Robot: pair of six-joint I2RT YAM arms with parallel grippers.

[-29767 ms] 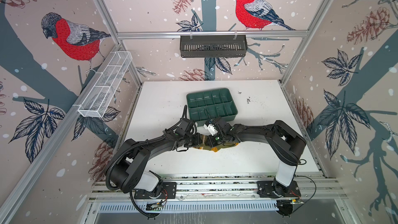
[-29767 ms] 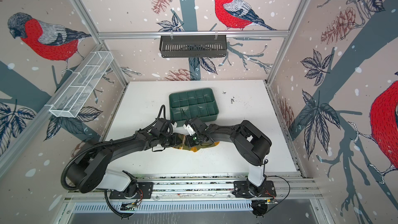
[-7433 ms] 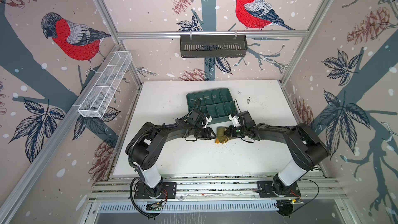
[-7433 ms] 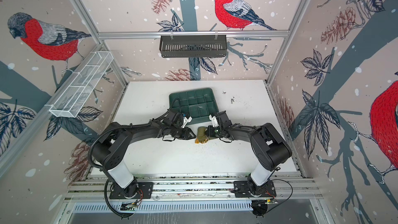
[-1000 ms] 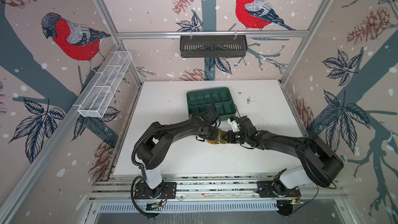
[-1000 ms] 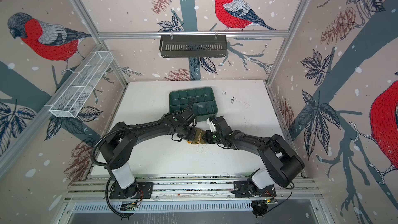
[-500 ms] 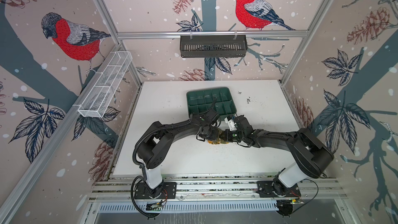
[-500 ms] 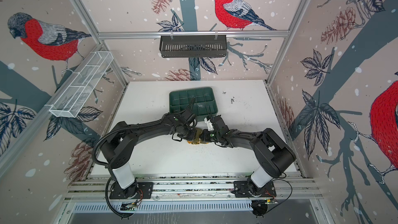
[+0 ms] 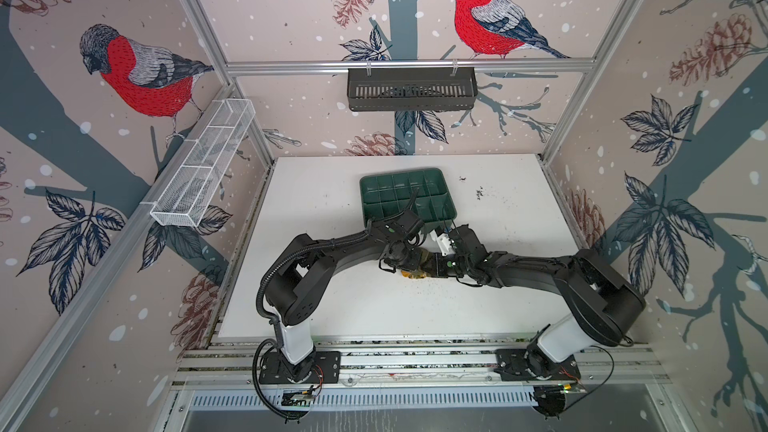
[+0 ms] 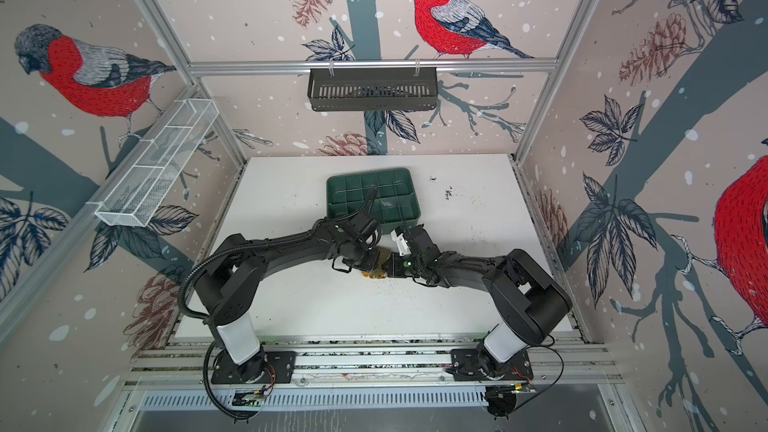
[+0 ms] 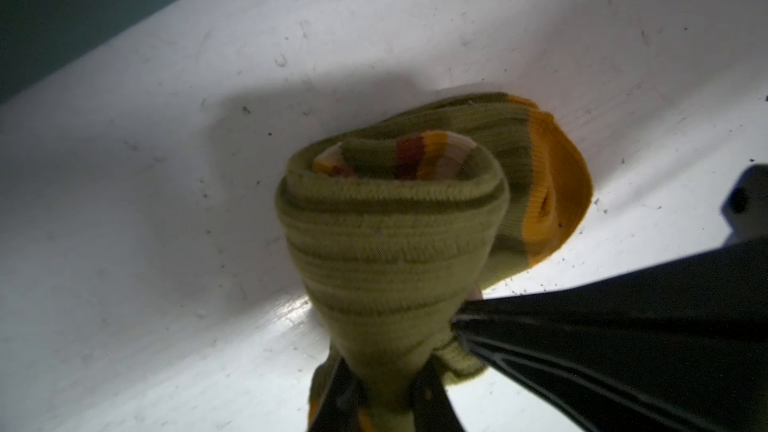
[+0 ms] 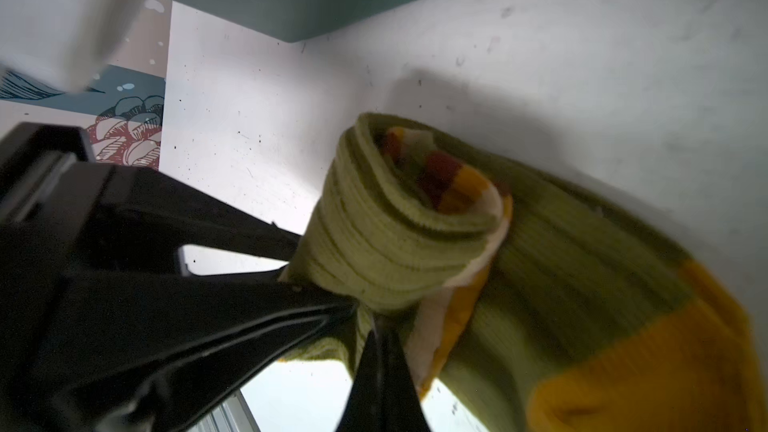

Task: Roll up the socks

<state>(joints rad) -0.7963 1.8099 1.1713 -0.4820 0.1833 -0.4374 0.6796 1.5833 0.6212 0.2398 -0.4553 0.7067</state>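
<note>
Olive-green knit socks with mustard-orange toe and brown, cream and orange cuff stripes: folded over into a loose roll at one end. The stripes show inside its open end, and the orange toe trails loose.
Where the socks lie: mid-bench between the two arms in both top views, near the tray's front edge but not in it. The toe end rests on the bench.
Left fingers: clamped on one end of the roll, with knit bulging up from between them.
Right fingers: pressed together, tips pushed into the fabric at the foot of the roll. Whether cloth is nipped between them I cannot tell.
The two arms: they come in from opposite sides, and their fingers nearly meet at the roll.
Dark green plastic compartment tray: flat on the bench, just behind the arms' wrists.
White bench: scuffed, with dark specks scattered around the roll.
Black slotted basket: hung on the back rail.
White wire-mesh basket: hung along the left wall.
</note>
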